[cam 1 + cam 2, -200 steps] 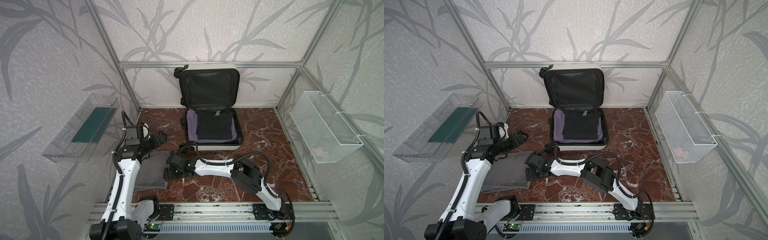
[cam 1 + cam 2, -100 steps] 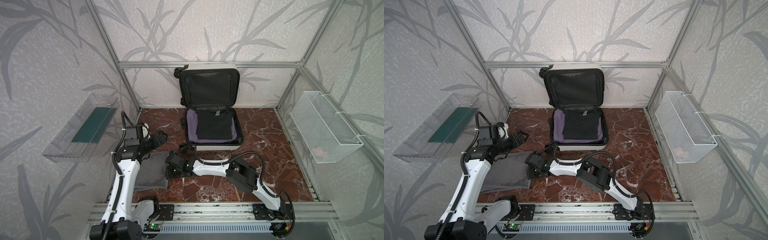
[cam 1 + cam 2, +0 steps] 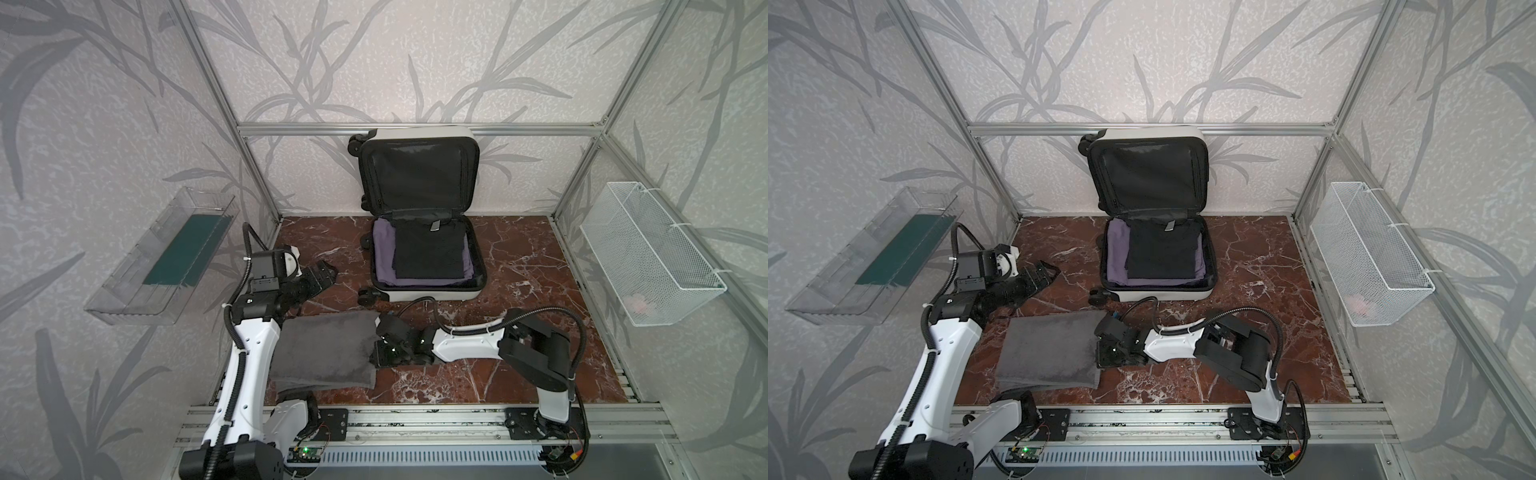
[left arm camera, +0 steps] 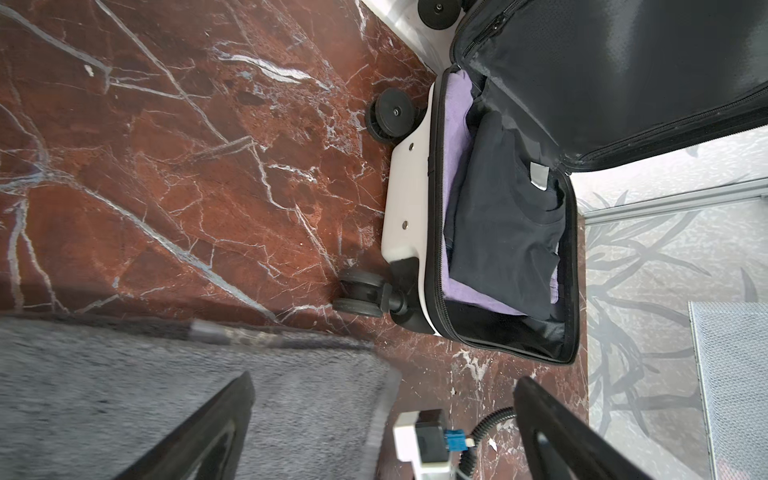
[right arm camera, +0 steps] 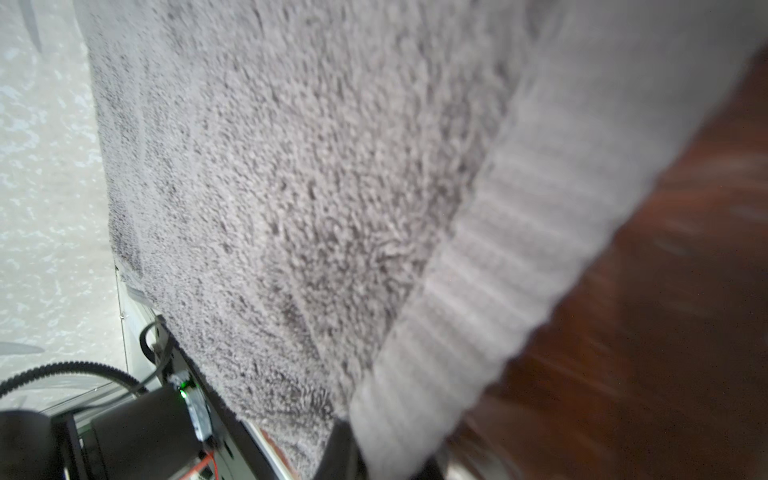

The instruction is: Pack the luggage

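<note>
Your left end effector hangs over the worktop with its jaws spread wide and nothing between them, just past the far edge of the grey towel. Your right end effector sits low at the towel's right edge, pinched narrow onto the ribbed hem, which runs between its fingers in the right wrist view. The luggage lies open at the back of the worktop, its lid upright against the rear wall and a black garment on a purple one in its lower half.
</note>
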### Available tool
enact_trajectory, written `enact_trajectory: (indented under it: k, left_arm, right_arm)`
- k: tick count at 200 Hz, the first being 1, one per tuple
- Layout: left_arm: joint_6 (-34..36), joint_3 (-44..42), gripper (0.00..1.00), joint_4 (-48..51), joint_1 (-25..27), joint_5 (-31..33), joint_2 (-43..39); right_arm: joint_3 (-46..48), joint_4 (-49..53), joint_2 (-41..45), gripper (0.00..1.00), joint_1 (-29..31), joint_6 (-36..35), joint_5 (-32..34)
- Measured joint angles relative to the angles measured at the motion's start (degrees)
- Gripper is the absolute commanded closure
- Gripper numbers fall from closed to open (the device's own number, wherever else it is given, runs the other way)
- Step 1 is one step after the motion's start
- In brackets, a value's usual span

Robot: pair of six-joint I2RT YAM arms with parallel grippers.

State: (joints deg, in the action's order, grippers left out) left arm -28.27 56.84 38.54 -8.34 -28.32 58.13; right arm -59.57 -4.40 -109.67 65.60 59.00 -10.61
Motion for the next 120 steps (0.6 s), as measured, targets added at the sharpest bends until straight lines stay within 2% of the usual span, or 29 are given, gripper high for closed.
enact_trajectory:
  k: [56, 84, 120]
  left_arm:
    - [-0.74, -2.16, 0.01, -0.46, 0.68, -3.52, -1.11]
    - [-0.83, -4.61, 0.01, -0.87, 2.89, -4.15, -1.66]
    - [-1.03, -10.73, 0.01, -1.75, 8.35, -3.67, -2.54]
  right_arm:
    - [17.4, -1.11, 14.16, 1.0, -6.88, -2.08, -1.57]
    - [23.15, 5.79, 22.82, 1.0, -12.7, -5.81, -0.74]
    - [28.72, 14.49, 32.83, 1.0, -20.44, -10.62, 0.11]
